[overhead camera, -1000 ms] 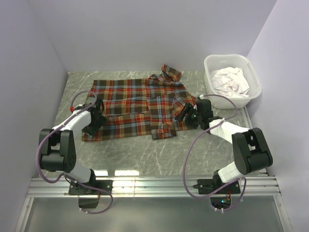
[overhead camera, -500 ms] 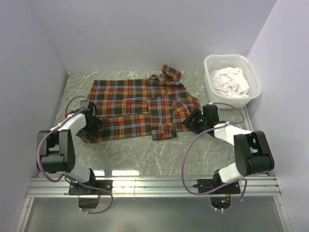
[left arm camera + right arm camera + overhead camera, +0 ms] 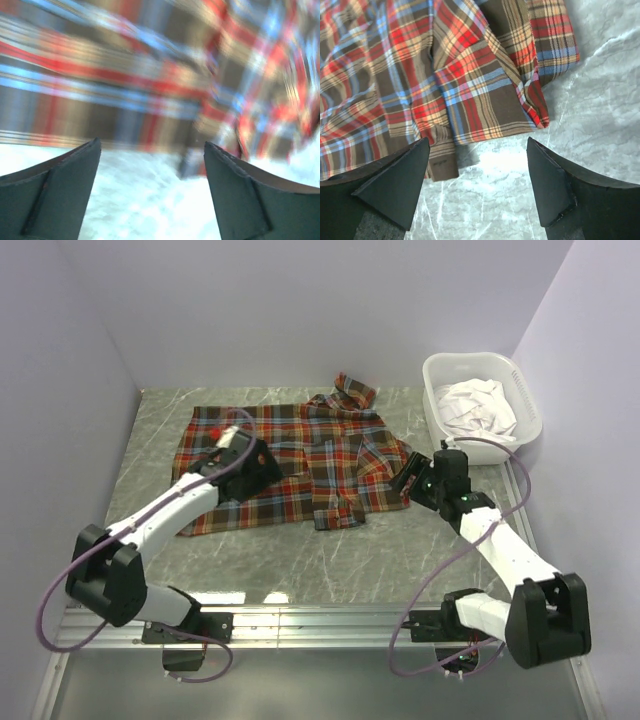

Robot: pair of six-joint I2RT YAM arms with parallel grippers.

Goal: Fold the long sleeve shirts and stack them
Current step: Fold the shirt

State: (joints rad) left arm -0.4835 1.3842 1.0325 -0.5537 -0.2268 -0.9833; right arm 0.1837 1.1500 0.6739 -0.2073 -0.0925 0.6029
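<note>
The plaid long sleeve shirt (image 3: 300,455) lies spread across the far half of the marbled surface (image 3: 330,560), collar toward the back right. A cuffed sleeve end (image 3: 442,167) is turned in at its near edge. It looks smoothed and partly tucked, but it is not a compact fold: the body lies open at full width. I judge the task to be at an early stage, with the main folds on this shirt yet to be made. No stack shows anywhere on the surface.

The left end effector (image 3: 262,462) hovers over the shirt's left-centre, its jaws spread wide and gripping nothing, with plaid cloth and pale surface showing between them. The right end effector (image 3: 408,475) sits just beside the shirt's right edge, also spread and empty, above the near hem and bare surface.

At the back right stands a white laundry basket (image 3: 528,400) holding crumpled white cloth (image 3: 478,410). Whether that is more shirts awaiting folding, I cannot tell.

No brand, label or writing can be read on the shirt, basket or arms, and the left wrist view is blurred.
</note>
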